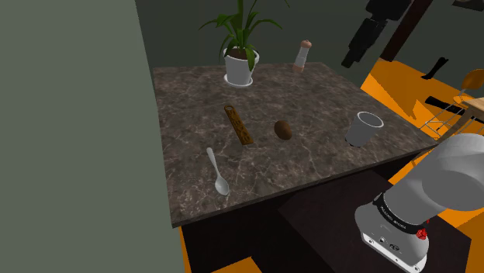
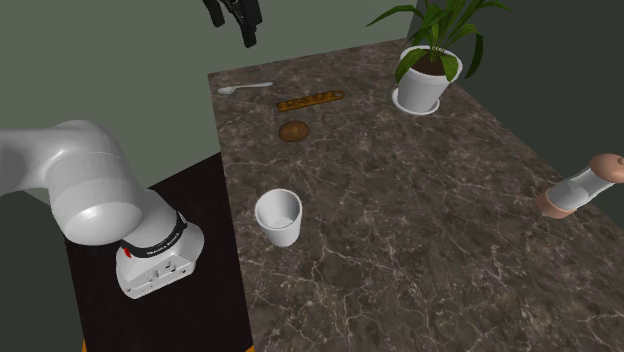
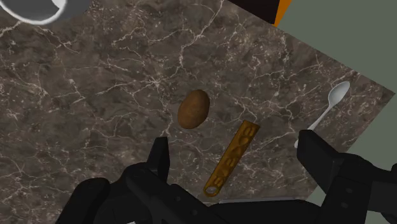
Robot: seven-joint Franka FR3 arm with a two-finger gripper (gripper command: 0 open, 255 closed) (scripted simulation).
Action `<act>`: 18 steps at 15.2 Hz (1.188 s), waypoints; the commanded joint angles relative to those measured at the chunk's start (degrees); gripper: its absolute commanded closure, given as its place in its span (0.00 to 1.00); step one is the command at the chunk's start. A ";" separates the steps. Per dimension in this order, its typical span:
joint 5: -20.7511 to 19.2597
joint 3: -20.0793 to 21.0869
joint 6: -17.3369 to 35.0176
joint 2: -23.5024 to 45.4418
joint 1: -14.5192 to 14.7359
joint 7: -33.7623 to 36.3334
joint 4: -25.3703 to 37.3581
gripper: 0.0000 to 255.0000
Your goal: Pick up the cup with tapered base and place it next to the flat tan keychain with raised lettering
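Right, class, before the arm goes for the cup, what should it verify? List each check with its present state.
1. End effector open, holding nothing: ok.
2. Cup upright, mouth up: ok.
3. Cup standing clear of other things, free to grasp: ok.
4. End effector lined up over the cup: not ok; it hangs above the keychain and a brown oval lump.
5. Bare table beside the keychain to set the cup on: ok.
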 commanded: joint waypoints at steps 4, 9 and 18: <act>-1.67 -2.99 1.94 -2.41 -1.12 -3.27 -4.78 0.00; -5.10 -8.32 5.36 -5.31 -3.52 -8.79 -11.67 0.00; -12.75 -19.27 12.86 -5.86 -9.24 -19.26 -20.43 0.00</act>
